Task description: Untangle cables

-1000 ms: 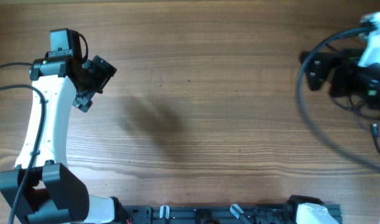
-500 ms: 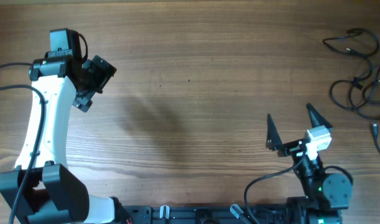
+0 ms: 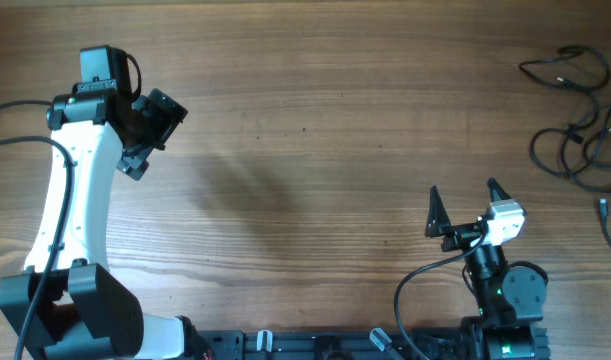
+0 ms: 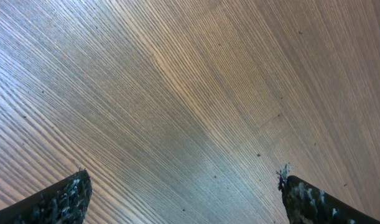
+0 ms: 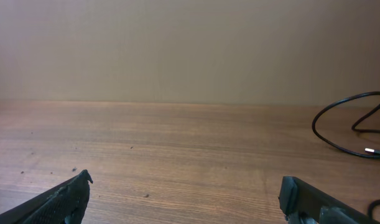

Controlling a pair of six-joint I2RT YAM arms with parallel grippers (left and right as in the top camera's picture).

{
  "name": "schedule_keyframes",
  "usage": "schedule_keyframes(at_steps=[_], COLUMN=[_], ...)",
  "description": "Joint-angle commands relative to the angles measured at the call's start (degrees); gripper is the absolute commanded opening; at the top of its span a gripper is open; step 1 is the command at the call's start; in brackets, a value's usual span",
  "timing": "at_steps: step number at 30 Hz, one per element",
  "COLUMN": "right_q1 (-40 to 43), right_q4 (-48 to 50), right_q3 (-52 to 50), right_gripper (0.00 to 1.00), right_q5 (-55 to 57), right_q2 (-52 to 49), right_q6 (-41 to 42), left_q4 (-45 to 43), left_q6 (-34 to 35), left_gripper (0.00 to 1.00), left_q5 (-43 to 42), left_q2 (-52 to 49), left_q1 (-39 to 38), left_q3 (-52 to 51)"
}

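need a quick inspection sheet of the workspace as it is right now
surface: wooden table, bare wood in the middle
job's things: cables in loose tangled loops at the far right edge, nothing touching them
clutter: nothing seen
grippers: left gripper open, empty, over bare wood; right gripper open, empty, apart from the cables
cables: arm wires run along the arms, away from the tangle
surroundings: plain wall behind the table; black rail at the near edge
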State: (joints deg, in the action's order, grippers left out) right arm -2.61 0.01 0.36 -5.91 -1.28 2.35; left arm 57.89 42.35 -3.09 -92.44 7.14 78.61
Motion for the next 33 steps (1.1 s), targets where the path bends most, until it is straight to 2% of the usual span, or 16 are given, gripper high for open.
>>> schedule_keyframes(at_steps=[1, 10, 13, 16, 20, 22, 24, 27, 30, 33], right_q1=[-0.4, -0.4, -0.4, -0.4, -0.4, -0.4, -0.4, -0.4, -0.4, -0.4], right_q4=[0.2, 0.2, 0.2, 0.2, 0.2, 0.2, 0.2, 0.2, 0.2, 0.2], right_q3=[-0.1, -0.1, -0.1, -0.1, -0.1, -0.1, -0.1, -0.1, -0.1, -0.1], right_gripper=[1.0, 1.0, 1.0, 1.0, 1.0, 1.0, 1.0, 1.0, 1.0, 1.0], right_q5=[0.8, 0.8, 0.8, 0.8, 0.8, 0.8, 0.8, 0.8, 0.8, 0.8], right_q2=[-0.3, -0.3, -0.3, -0.3, -0.3, -0.3, -0.3, -0.3, -0.3, -0.3], right_q6=[0.8, 0.8, 0.8, 0.8, 0.8, 0.8, 0.8, 0.8, 0.8, 0.8], left_q4=[0.0, 0.0, 0.3, 0.1, -23.9, -35.9, -45.5, -57.8, -64.0, -64.2], left_q6=[0.1, 0.1, 0.1, 0.1, -4.2, -11.3, -20.5, -30.0, -33.3, -36.2], left_gripper=[1.0, 1.0, 1.0, 1.0, 1.0, 1.0, 1.0, 1.0, 1.0, 1.0], left_q5=[-0.1, 0.0, 3.9, 5.6, 7.0, 4.9, 0.3, -3.4, -3.9, -3.8], left_q2=[0.7, 0.7, 1.3, 6.4, 24.3, 35.2, 46.2, 60.9, 71.8, 80.1], left_q1=[-0.3, -0.2, -0.3, -1.6, -6.3, -7.7, -7.6, -7.7, -7.7, -7.7], left_q3=[0.4, 0.4, 0.4, -1.7, -22.1, -34.3, -45.1, -58.2, -67.8, -73.2])
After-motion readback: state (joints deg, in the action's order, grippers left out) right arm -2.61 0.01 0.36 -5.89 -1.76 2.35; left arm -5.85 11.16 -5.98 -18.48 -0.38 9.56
